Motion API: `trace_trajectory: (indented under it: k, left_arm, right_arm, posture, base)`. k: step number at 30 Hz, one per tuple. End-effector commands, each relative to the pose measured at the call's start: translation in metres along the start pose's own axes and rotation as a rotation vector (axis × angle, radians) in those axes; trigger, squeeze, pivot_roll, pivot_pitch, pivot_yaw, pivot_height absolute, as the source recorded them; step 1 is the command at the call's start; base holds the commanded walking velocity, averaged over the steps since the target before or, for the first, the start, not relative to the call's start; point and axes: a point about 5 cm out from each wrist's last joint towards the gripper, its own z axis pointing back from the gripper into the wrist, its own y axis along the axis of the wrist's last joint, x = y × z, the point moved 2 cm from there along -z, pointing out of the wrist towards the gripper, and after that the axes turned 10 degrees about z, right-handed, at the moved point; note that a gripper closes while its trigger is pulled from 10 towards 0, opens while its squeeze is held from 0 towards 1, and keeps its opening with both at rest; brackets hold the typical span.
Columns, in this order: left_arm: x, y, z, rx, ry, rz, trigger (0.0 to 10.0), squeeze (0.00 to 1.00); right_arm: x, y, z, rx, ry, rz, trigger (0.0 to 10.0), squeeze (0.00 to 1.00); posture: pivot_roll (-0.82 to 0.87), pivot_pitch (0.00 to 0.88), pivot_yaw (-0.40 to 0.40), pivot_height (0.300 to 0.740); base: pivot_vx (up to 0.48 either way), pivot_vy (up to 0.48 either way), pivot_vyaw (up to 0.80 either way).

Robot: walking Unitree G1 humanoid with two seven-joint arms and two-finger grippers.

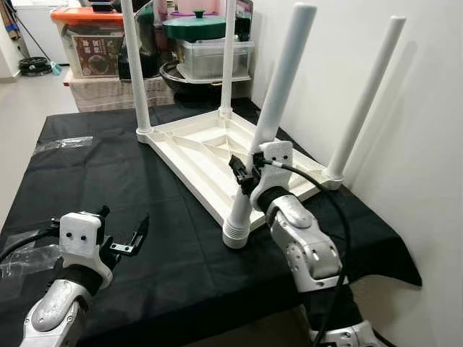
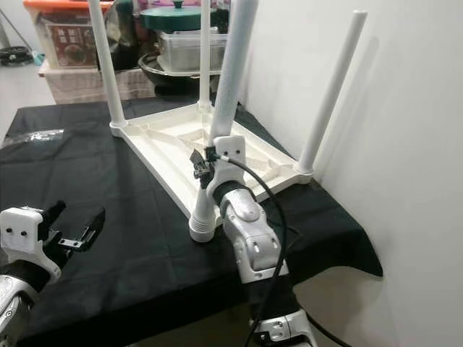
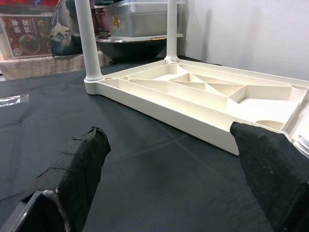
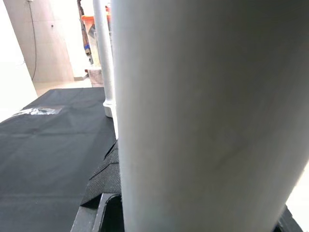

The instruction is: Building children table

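Left eye view: upturned white plastic tabletop (image 1: 210, 155) lying on the black-clothed desk (image 1: 87, 181), near the wall side; three legs already standing in far and wall-side corners.
Fourth leg: long white tube (image 1: 269, 119), tilted, ribbed lower end (image 1: 236, 233) sitting at the near corner of the tabletop — judged not yet seated upright.
Right gripper: (image 1: 244, 173) clamped on the fourth leg partway up, well above the ribbed end; right wrist view taken up by the pale tube between the black fingers (image 4: 104, 186).
Left gripper: (image 1: 124, 233) spread wide and holding nothing, hovering over bare cloth, well apart from the tabletop; padded fingers (image 3: 77, 169) framing the ribbed underside.
Handling: hollow plastic, likely light and stiff; smooth tube probably slippery under a pinch — firmer hold low near the ribbed end, with the tabletop rim braced against sliding on the cloth.
Backdrop: orange-lidded storage box (image 1: 88, 40), green-lidded pot (image 1: 197, 25) and clear container (image 1: 213, 56) stacked behind the desk.
Writing: printed label with a food picture (image 3: 26, 42) on the box — characters too small to read; no brand legible on the table parts.
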Motion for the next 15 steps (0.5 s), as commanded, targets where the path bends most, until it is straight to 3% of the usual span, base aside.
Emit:
trace_trajectory:
  k: [1,3,4,6,8,9,15]
  left_arm:
    - [0.0,-0.003,0.001,-0.005,0.01,0.004,10.0,0.0]
    - [-0.001,-0.003,0.001,-0.008,0.009,0.003,10.0,0.0]
    - [-0.001,-0.003,0.001,-0.008,0.009,0.003,10.0,0.0]
    - [-0.001,-0.003,0.001,-0.01,0.008,0.002,10.0,0.0]
    - [-0.001,-0.003,0.001,-0.01,0.008,0.002,10.0,0.0]
    - [-0.001,-0.004,0.001,-0.012,0.005,0.003,10.0,0.0]
    - [0.0,-0.004,0.001,-0.017,0.002,0.005,10.0,0.0]
  right_arm:
    - [-0.017,-0.044,0.006,-0.186,0.103,0.112,10.0,0.0]
    - [-0.031,-0.039,0.009,-0.147,0.231,0.1,10.0,0.0]
    - [-0.031,-0.039,0.009,-0.147,0.231,0.1,10.0,0.0]
    - [-0.041,-0.038,0.014,-0.134,0.364,0.099,10.0,0.0]
    - [-0.041,-0.038,0.014,-0.134,0.364,0.099,10.0,0.0]
    - [-0.044,-0.04,0.019,-0.137,0.451,0.119,10.0,0.0]
    - [-0.038,-0.043,0.017,-0.157,0.432,0.077,10.0,0.0]
  posture:
    - [0.01,0.0,-0.113,0.74]
    - [0.01,0.0,-0.112,0.74]
    - [0.01,0.0,-0.112,0.74]
    - [0.0,0.0,-0.11,0.74]
    - [0.0,0.0,-0.11,0.74]
    - [0.0,0.0,-0.107,0.74]
    - [0.0,0.0,-0.109,0.74]
  base:
    - [0.0,0.0,0.0]
    - [0.0,0.0,0.0]
    - [0.0,0.0,0.0]
    - [0.0,0.0,0.0]
    - [0.0,0.0,0.0]
    - [0.0,0.0,0.0]
    - [0.0,0.0,0.0]
